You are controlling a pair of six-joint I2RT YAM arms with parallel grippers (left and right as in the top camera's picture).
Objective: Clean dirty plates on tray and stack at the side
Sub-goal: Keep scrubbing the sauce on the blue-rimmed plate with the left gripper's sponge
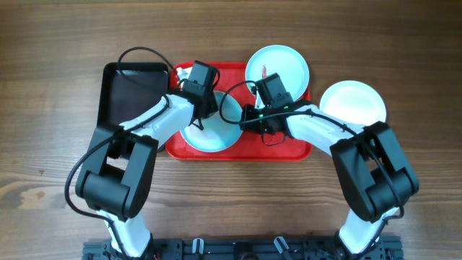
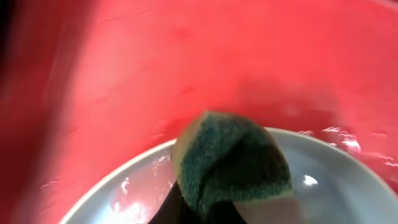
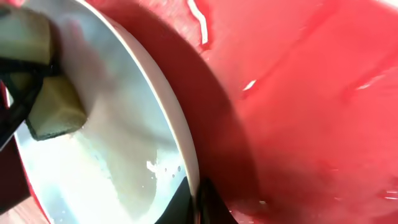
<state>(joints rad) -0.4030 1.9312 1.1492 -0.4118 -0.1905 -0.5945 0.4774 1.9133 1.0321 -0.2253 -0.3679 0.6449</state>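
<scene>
overhead: the red tray sits mid-desk with a smaller black tray against its left end. a pale blue plate lies in the left half of the red tray, between the two arms. the left tool is down over that plate's upper left part. the right tool meets its right rim. a second blue plate with a red smear overhangs the tray's far right corner. a white plate rests on the desk just right of the tray, and i take it for the start of the stack.

left wrist: the left tool is closed on a sponge, green scouring face outward, set against the inside of the pale blue plate near its rim. wet glints show on the plate, red tray beyond.

right wrist: the right tool's fingers are pinched on the plate's rim, one on each side. that edge looks raised off the tray, with a dark shadow under it. the sponge shows at the far left of the plate's inside, water pooled on the plate below it.

judgement: scrubbing is in hand, with one plate apparently done and one more waiting. the plate is round, so no axis matters. what counts is that the stack spot lies to the right, past the tool holding the rim, so the right arm is the nearer one to carry it. the rim is wet and could slip in that pinch.
</scene>
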